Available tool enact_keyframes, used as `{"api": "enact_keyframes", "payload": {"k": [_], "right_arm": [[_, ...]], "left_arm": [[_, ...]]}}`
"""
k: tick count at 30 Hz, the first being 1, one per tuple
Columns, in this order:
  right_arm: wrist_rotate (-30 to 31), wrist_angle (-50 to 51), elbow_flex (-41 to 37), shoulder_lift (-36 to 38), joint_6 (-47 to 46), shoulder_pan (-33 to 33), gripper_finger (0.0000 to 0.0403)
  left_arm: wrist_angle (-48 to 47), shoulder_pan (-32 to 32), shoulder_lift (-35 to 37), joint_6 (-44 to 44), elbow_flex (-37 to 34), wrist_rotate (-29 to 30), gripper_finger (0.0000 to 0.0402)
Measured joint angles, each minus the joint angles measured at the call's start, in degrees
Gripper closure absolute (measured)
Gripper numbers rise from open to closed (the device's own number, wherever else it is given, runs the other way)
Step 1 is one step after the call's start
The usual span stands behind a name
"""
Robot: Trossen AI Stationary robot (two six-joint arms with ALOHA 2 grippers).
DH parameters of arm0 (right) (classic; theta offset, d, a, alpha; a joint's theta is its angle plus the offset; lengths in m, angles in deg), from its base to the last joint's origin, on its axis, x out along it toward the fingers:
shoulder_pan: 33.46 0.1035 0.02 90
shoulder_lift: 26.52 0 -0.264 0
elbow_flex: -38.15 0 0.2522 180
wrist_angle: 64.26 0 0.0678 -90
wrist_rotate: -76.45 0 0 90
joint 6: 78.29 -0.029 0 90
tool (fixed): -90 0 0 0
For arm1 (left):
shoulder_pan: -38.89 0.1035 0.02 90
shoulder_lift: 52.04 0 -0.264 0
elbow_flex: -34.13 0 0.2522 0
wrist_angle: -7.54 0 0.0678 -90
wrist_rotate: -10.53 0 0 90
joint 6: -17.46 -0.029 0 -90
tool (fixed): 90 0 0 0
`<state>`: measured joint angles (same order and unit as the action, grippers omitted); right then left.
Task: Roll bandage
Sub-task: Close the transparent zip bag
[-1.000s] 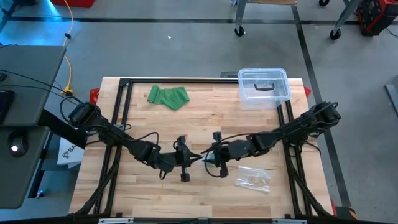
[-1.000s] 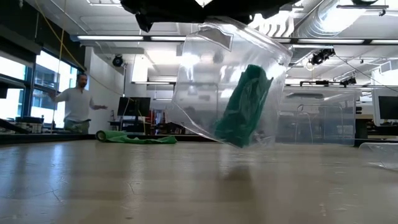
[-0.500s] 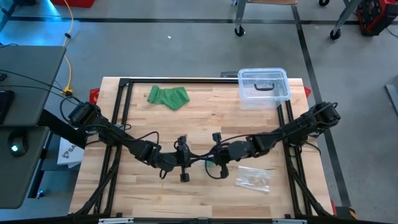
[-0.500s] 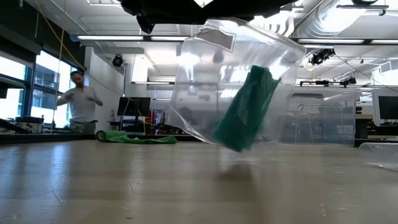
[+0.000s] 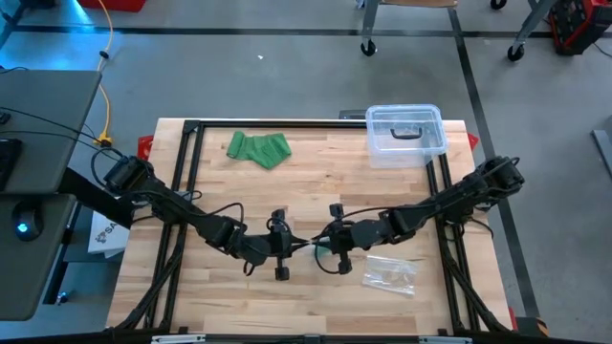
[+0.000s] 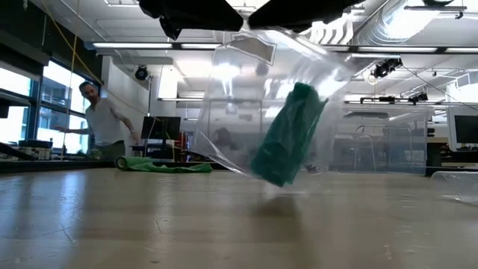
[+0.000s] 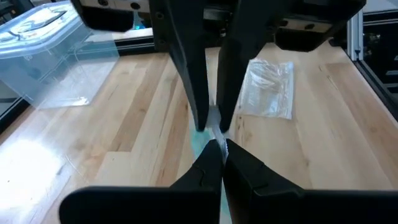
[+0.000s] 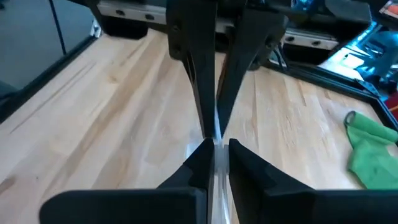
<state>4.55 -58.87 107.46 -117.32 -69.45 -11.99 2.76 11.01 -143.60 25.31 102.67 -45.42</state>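
We see the clear plastic bag (image 6: 276, 104) hanging clear of the bench (image 5: 316, 172), its top edge pinched between the left claw (image 5: 290, 247) and the right claw (image 5: 320, 245), both clamped on it where they meet at mid-bench. One rolled green bandage (image 6: 287, 134) sits tilted inside it. Also on the wooden bench lie one loose green bandage (image 5: 258, 148), one lidded clear container (image 5: 405, 134) and one second flat plastic bag (image 5: 390, 273). Beyond, in the workshop, stands one person (image 6: 104, 123).
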Motion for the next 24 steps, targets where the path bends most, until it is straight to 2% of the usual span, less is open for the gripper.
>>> {"api": "enact_keyframes", "payload": {"k": [5, 12, 19, 24], "right_arm": [[2.9, 4.1, 0.0, 2.1, -2.3, 0.9, 0.0372], [3.2, 10.9, 0.0, 5.4, -5.8, 1.2, 0.0371], [2.6, 18.3, 0.0, 7.8, -10.2, 1.3, 0.0371], [0.0, 22.4, 0.0, 8.8, -12.0, 1.4, 0.0371]], "left_arm": [[0.0, -0.4, 0.1, -0.3, 0.0, 0.1, 0.0401], [-0.1, -0.7, 0.1, -0.5, 0.1, 0.1, 0.0401], [-0.4, -1.0, 0.1, -0.5, 0.1, 0.5, 0.0401], [-1.9, -1.1, 0.4, -0.4, 0.1, 1.4, 0.0401]]}}
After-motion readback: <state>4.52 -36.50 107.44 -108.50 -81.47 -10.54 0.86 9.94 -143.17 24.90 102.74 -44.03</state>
